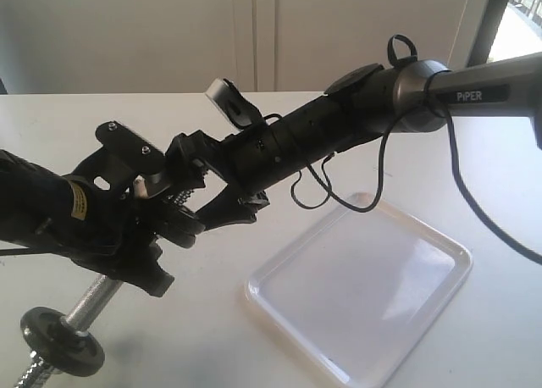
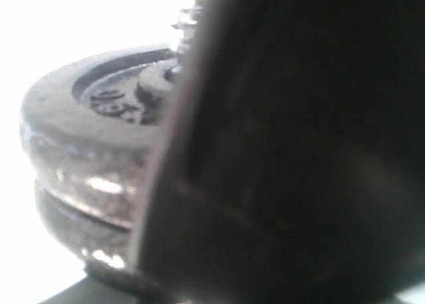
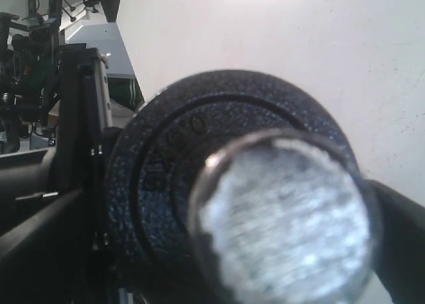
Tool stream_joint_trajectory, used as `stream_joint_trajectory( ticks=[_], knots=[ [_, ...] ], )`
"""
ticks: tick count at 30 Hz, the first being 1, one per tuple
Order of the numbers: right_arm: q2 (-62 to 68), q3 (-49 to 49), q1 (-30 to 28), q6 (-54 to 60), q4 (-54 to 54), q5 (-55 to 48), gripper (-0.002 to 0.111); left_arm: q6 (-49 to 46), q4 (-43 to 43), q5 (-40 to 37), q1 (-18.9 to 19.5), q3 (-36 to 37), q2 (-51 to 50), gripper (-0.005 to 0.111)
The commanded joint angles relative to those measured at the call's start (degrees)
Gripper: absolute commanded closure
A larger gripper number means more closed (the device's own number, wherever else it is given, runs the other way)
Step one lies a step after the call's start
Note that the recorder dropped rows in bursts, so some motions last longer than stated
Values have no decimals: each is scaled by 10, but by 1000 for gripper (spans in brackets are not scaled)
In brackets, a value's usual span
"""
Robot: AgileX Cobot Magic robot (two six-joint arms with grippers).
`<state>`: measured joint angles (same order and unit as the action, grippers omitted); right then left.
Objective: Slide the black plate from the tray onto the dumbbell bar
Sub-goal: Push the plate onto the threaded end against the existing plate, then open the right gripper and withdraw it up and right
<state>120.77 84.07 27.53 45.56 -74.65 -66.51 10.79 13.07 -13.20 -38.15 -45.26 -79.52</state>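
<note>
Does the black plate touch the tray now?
Apart. Exterior view shows the tray bare; right wrist view shows the black plate around the dumbbell bar.

R arm (image 1: 339,117) black, grey tube marked PIPER (image 1: 474,94), black cable (image 1: 381,163) looped behind right gripper (image 1: 230,204); L arm (image 1: 42,214) black w/ yellow label (image 1: 78,203)
</note>
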Motion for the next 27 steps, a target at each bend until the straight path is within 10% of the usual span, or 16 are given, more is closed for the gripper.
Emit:
stream_joint_trajectory(
  ticks=[1,27],
  knots=[
    [-13,5,0,2,-9,-26,3,4,7,107,-3,-16,26,107],
    [-19,38,-152,22,-1,-35,3,4,7,107,-3,-16,26,107]
  ],
)
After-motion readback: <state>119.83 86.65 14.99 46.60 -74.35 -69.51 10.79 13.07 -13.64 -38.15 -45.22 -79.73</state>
